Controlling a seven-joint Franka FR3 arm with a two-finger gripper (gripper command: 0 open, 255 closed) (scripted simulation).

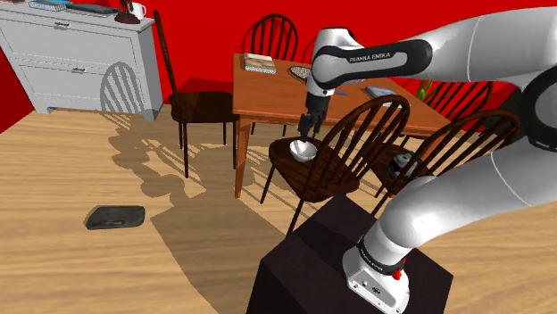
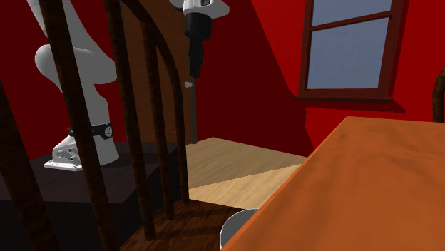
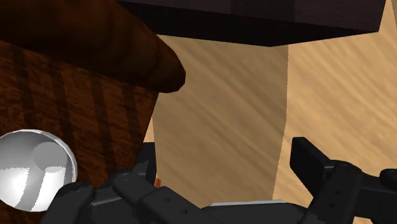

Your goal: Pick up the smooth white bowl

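A smooth white bowl (image 1: 302, 150) sits on the dark wooden seat of a spindle-back chair (image 1: 332, 174) beside the table. In the second exterior view the bowl (image 2: 237, 227) peeks out past the table's edge. My black gripper (image 1: 306, 128) hangs just above the bowl, pointing down. It also shows high above the seat in the second exterior view (image 2: 194, 68). In the wrist view the gripper (image 3: 226, 158) is open with nothing between its fingers, over bare floor past the seat's edge. The bowl (image 3: 35, 168) lies outside the left finger (image 3: 147, 170), on the seat.
An orange-brown wooden table (image 1: 348, 100) holds a book (image 1: 259, 62) and a plate (image 1: 302, 70). Several dark chairs ring it; the chair's curved back (image 1: 370, 120) rises close to my arm. A white dresser (image 1: 80, 53) stands at the back, a dark flat object (image 1: 114, 217) lies on the floor.
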